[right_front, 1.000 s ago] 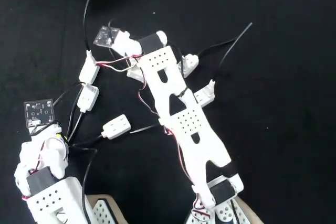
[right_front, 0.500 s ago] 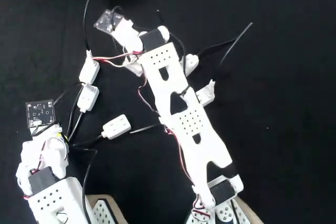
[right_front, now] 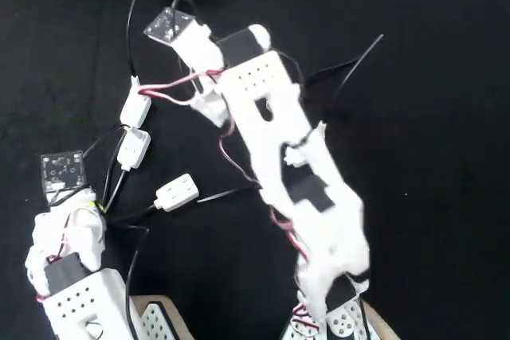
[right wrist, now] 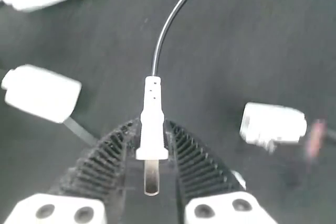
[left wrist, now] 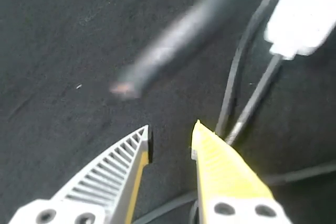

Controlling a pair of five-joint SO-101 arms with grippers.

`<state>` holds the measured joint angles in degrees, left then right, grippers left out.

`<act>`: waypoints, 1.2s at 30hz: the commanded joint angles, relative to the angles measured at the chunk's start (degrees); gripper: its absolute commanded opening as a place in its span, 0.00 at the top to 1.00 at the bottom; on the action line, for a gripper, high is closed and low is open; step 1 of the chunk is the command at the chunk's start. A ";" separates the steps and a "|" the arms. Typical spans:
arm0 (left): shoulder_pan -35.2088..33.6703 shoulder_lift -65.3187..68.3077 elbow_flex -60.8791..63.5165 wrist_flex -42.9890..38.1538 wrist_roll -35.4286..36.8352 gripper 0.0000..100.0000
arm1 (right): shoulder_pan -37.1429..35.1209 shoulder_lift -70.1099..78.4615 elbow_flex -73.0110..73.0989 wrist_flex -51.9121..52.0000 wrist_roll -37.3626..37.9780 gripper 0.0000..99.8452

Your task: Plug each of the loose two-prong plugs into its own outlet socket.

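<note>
My right gripper [right wrist: 152, 169] is shut on a white two-prong plug [right wrist: 152, 121], its prongs pointing back between the black fingers and its black cord running away over the table. White outlet sockets [right wrist: 41, 93] [right wrist: 273, 123] lie on either side below it. In the high view the right arm [right_front: 275, 129] stretches over the table's middle, and three white socket blocks [right_front: 135, 105] [right_front: 133, 147] [right_front: 177, 191] lie to its left. My left gripper [left wrist: 170, 135] stands open at the near left, above black cables, with another white block [left wrist: 310, 9] beyond.
Black cords [right_front: 127, 21] cross the black table around the sockets. A loose cord end [right_front: 362, 57] lies to the right of the right arm. The left arm [right_front: 64, 260] sits at the near left corner.
The right arm has risen and swung slightly to the right, with its wrist moving farther back. The white plugs seen beside it earlier are now mostly covered. The left arm has stayed put.
</note>
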<state>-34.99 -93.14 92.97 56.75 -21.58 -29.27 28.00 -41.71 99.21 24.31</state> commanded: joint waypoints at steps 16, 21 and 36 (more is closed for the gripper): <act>18.86 -0.44 -7.25 -1.14 13.89 0.85 | -14.86 -87.78 79.25 -31.74 -1.93 0.99; 26.33 -0.44 -14.46 -1.14 20.48 0.86 | -18.29 -103.69 98.68 -49.76 -7.91 0.99; 48.13 -0.53 -27.38 -1.67 38.42 0.85 | -18.73 -113.01 117.49 -65.58 -14.07 0.99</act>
<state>6.68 -93.14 70.46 56.31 16.40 -47.30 -83.91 76.00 34.42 10.77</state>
